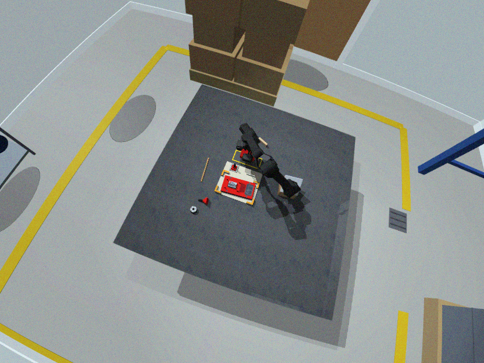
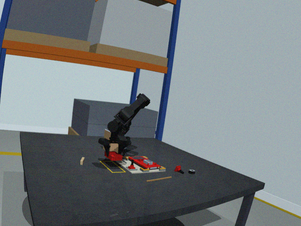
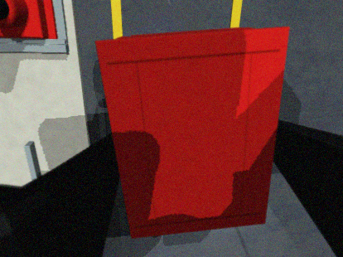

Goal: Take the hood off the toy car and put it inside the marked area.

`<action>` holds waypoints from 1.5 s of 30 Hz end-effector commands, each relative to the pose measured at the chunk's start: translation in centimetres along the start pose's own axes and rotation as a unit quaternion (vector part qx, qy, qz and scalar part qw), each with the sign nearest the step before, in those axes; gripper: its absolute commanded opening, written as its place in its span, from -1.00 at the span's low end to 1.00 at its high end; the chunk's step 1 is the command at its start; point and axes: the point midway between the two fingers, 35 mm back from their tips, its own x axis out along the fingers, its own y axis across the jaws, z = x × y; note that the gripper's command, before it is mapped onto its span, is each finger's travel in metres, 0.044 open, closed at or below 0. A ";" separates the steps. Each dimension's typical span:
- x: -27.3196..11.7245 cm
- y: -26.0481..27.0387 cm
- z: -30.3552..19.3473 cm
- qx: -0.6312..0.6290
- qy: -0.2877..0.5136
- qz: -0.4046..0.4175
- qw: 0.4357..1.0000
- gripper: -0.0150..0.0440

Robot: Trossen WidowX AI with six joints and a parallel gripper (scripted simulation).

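Observation:
The red hood is between the fingers of my gripper, which is shut on its two sides. The hood hangs a little above the table, roughly level. The marked area is a yellow outline on the table. In the wrist view its two side lines run out from under the hood's far edge; the hood hides its near end. The red toy car lies on the cream board beside the area, with its hood off. The underside of the hood is hidden.
The cream board carries a red part with a black peg. A wooden stick, a small wooden block, a red-and-black part and a round part lie around.

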 end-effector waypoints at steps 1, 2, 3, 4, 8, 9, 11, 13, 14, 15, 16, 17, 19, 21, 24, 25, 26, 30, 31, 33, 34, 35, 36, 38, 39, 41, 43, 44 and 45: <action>0.7 0.1 -0.2 0.005 0.002 0.005 1.000 -0.49; 0.8 0.1 -0.2 0.005 0.002 0.005 1.000 -0.49; 0.9 0.1 -0.2 0.005 0.002 0.005 1.000 -0.49; 0.9 0.1 -0.2 0.005 0.002 0.005 1.000 -0.49; 1.3 0.1 -0.2 0.005 0.002 0.005 1.000 -0.49; 1.4 0.1 -0.3 0.005 0.002 0.005 1.000 -0.49; 1.5 0.1 -0.3 0.005 0.002 0.005 1.000 -0.49; 1.7 0.1 -0.3 0.005 0.002 0.005 1.000 -0.49; 1.8 0.1 -0.3 0.005 0.002 0.005 1.000 -0.49; 1.9 0.1 -0.3 0.005 0.002 0.005 1.000 -0.49; 2.0 0.1 -0.3 0.005 0.002 0.006 1.000 -0.49; 2.1 0.1 -0.3 0.005 0.002 0.006 1.000 -0.49; 2.2 0.2 -0.3 0.005 0.002 0.006 1.000 -0.49; 2.4 0.2 -0.3 0.005 0.002 0.006 1.000 -0.49; 2.7 0.2 -0.4 0.005 0.002 0.006 1.000 -0.49; 2.8 0.2 -0.4 0.005 0.002 0.006 1.000 -0.49; 2.8 0.2 -0.4 0.005 0.002 0.006 1.000 -0.49; 3.2 0.2 -0.4 0.005 0.002 0.006 1.000 -0.49; 3.3 0.2 -0.4 0.005 0.002 0.006 1.000 -0.49; 3.4 0.3 -0.4 0.005 0.002 0.006 1.000 -0.49; 3.5 0.3 -0.4 0.005 0.002 0.006 1.000 -0.49; 3.5 0.3 -0.5 0.005 0.002 0.006 1.000 -0.49; 3.6 0.3 -0.5 0.005 0.002 0.006 1.000 -0.49; 3.6 0.3 -0.4 0.005 0.002 0.006 1.000 -0.49; 3.6 0.3 -0.4 0.005 0.002 0.006 1.000 -0.49; 3.6 0.3 -0.4 0.005 0.002 0.006 1.000 -0.49; 3.6 0.3 -0.4 0.005 0.002 0.006 1.000 -0.49; 3.6 0.3 -0.4 0.005 0.002 0.006 1.000 -0.49; 3.6 0.3 -0.4 0.005 0.002 0.006 1.000 -0.49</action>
